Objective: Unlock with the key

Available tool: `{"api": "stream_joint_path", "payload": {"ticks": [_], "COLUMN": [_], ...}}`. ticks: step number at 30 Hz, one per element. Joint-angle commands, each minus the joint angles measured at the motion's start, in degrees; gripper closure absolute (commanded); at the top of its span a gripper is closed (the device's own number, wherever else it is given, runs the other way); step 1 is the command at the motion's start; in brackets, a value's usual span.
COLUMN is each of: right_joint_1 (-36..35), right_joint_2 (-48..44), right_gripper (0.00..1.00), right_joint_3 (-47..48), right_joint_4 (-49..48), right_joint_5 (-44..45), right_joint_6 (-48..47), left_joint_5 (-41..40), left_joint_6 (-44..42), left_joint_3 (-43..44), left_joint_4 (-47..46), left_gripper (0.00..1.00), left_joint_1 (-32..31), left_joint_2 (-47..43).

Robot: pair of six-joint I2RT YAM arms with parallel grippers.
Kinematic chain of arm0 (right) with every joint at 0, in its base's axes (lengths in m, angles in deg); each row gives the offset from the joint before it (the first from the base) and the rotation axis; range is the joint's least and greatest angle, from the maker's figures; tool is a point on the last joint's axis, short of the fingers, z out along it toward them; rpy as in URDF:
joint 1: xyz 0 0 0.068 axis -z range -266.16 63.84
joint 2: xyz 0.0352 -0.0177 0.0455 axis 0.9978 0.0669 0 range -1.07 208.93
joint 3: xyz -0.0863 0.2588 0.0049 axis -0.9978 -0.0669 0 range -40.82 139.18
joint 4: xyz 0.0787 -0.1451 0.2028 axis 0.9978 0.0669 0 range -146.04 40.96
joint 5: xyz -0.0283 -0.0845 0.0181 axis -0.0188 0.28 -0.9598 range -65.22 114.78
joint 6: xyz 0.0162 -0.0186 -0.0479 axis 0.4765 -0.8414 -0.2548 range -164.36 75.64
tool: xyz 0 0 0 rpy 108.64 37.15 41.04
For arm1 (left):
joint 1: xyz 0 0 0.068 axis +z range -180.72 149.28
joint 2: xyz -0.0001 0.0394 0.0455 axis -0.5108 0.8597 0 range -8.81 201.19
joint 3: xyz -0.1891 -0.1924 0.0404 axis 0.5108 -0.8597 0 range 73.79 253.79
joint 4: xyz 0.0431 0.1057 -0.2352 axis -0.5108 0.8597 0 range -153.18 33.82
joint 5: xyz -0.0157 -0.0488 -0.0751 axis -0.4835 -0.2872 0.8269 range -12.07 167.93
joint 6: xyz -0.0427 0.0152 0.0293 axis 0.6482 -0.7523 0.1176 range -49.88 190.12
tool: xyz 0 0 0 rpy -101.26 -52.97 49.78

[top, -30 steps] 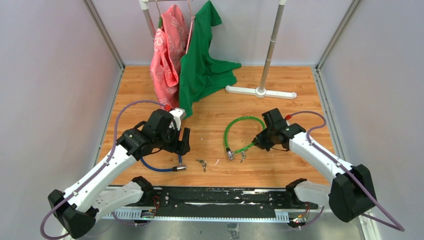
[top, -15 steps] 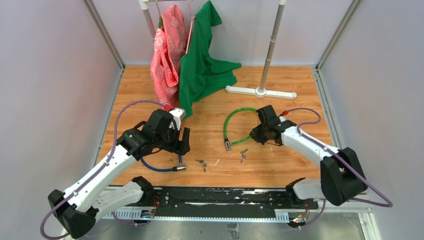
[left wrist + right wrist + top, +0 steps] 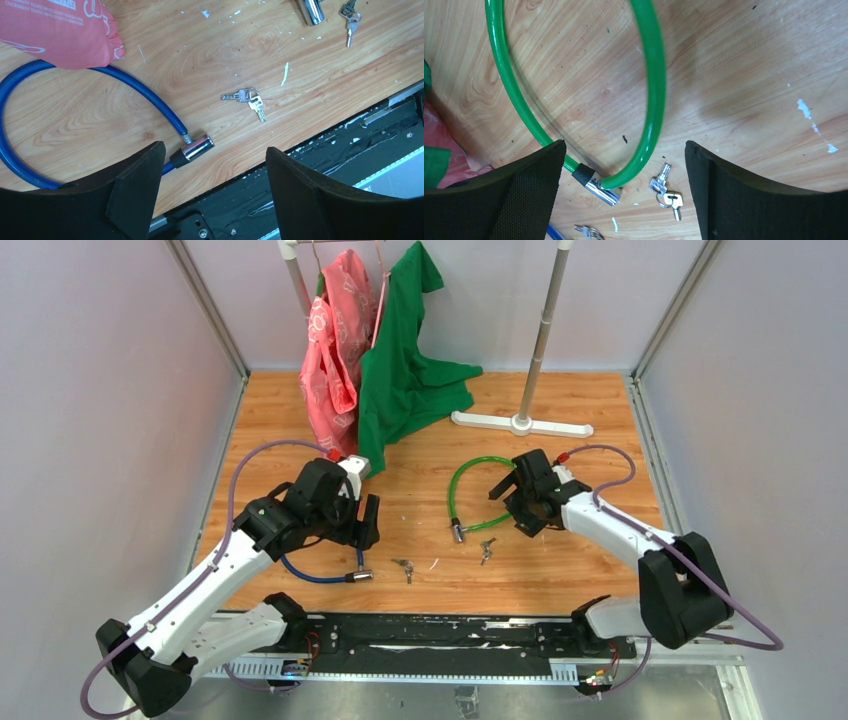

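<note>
A green cable lock (image 3: 462, 488) lies looped on the wooden floor, both ends meeting at its chrome head (image 3: 599, 187). One bunch of keys (image 3: 666, 192) lies just right of that head. My right gripper (image 3: 624, 145) hovers open above the head and the green cable (image 3: 651, 75), holding nothing. A second bunch of keys (image 3: 248, 97) lies beside the blue cable lock (image 3: 30, 90), near its chrome head (image 3: 197, 148). My left gripper (image 3: 214, 152) hangs open over that head, empty. From above, the left gripper (image 3: 365, 525) and right gripper (image 3: 512, 508) flank both key bunches.
A red bag (image 3: 335, 345) and a green cloth (image 3: 405, 360) hang from a white rack at the back. The rack's white foot (image 3: 520, 423) stands behind the green lock. A black rail (image 3: 430, 640) runs along the near edge. Grey walls close both sides.
My right gripper, shut on the green cable, dragged it away from the near edge, leaving the keys behind, then opened and let go. The left arm has not moved.
</note>
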Motion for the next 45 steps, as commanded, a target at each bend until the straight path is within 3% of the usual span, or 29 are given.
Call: {"api": "stream_joint_path", "payload": {"ticks": [1, 11, 19, 23, 33, 45], "right_joint_1": [0.6, 1.2, 1.1, 1.1, 1.1, 1.1], "right_joint_2": [-3.8, -15.1, -24.5, -28.1, -32.4, -37.5], "right_gripper": [0.08, 0.07, 0.09, 0.09, 0.10, 0.12], "right_joint_3": [-1.1, -2.4, -5.0, -6.6, -6.6, -5.3], "right_joint_4": [3.6, 12.5, 18.5, 19.8, 22.8, 28.3], "right_joint_5": [2.2, 3.9, 0.9, -0.5, -1.3, 3.8], "right_joint_6": [-6.6, -17.9, -18.6, -18.0, -17.9, -18.4], "left_joint_5": [-0.7, -1.6, -10.3, -16.2, -25.4, -20.8], "left_joint_6": [0.5, 1.0, 9.3, 16.0, 28.4, 34.4], "left_joint_3": [-0.6, 0.3, 4.5, 8.6, 20.0, 25.9], "left_joint_4": [0.0, 0.5, 0.3, 0.3, -0.2, -15.0], "left_gripper": [0.22, 0.22, 0.22, 0.22, 0.22, 0.28], "left_joint_1": [-0.8, -3.3, -14.3, -22.3, -34.9, -36.9], "left_joint_2": [-0.2, 1.1, 6.8, 12.1, 32.2, 49.9]}}
